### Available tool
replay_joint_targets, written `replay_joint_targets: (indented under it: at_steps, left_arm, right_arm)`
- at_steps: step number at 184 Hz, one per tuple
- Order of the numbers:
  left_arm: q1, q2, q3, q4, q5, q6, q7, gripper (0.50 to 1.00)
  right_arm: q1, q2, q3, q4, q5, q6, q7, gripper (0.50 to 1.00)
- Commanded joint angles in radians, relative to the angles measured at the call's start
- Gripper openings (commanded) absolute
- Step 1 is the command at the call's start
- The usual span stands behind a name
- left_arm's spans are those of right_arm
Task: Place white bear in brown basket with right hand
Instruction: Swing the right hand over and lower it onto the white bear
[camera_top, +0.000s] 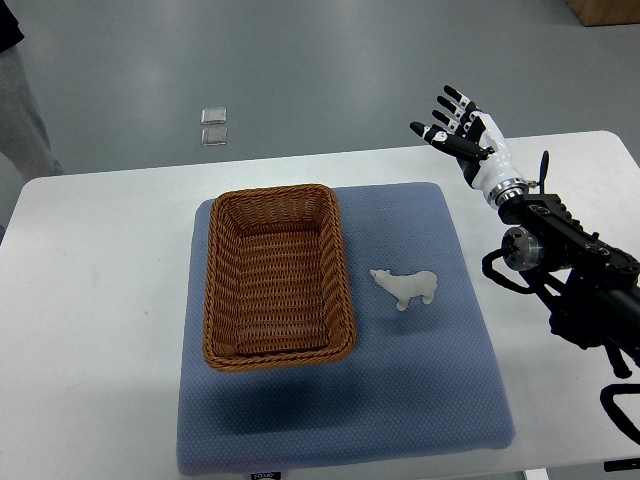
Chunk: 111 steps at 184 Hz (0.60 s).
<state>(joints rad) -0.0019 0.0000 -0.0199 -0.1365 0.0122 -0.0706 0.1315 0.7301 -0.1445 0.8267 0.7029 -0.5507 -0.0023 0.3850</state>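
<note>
Nearest, blue mat (340, 400) covers middle of white table (100, 300). White bear (407, 286) lies on mat, on its side, just right of brown basket (278, 275), not touching it. Basket sits on mat's left half, nothing inside. Right arm enters from right edge; right hand (462, 133) raised beyond mat's far right corner, well apart from bear, fingers (446, 98) spread, holding nothing. Farther off, two small clear squares (213, 126) on grey floor. Person's grey-clad leg (22, 110) at left edge.
</note>
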Motion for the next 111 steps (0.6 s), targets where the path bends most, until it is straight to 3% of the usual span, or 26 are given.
replay_joint_targets:
  at_steps: [1, 28, 68, 98, 111]
  left_arm:
    - [-0.001, 0.0, 0.0, 0.0, 0.0, 0.0, 0.0, 1.0]
    - [0.0, 0.0, 0.0, 0.0, 0.0, 0.0, 0.0, 1.0]
    - [-0.001, 0.0, 0.0, 0.0, 0.0, 0.0, 0.0, 1.0]
    - [-0.001, 0.0, 0.0, 0.0, 0.0, 0.0, 0.0, 1.0]
    - [0.0, 0.0, 0.0, 0.0, 0.0, 0.0, 0.0, 1.0]
  right_arm:
    - [0.02, -0.041, -0.054, 0.044, -0.109, 0.01, 0.0, 0.921]
    - [0.069, -0.113, -0.153, 0.104, -0.202, 0.058, 0.0, 0.921]
    - [0.173, -0.254, -0.287, 0.277, -0.224, 0.139, -0.002, 0.919]
    - [0.255, -0.317, -0.434, 0.322, -0.347, 0.15, -0.002, 0.917]
    - [0.279, -0.354, -0.481, 0.343, -0.403, 0.197, 0.0, 0.917]
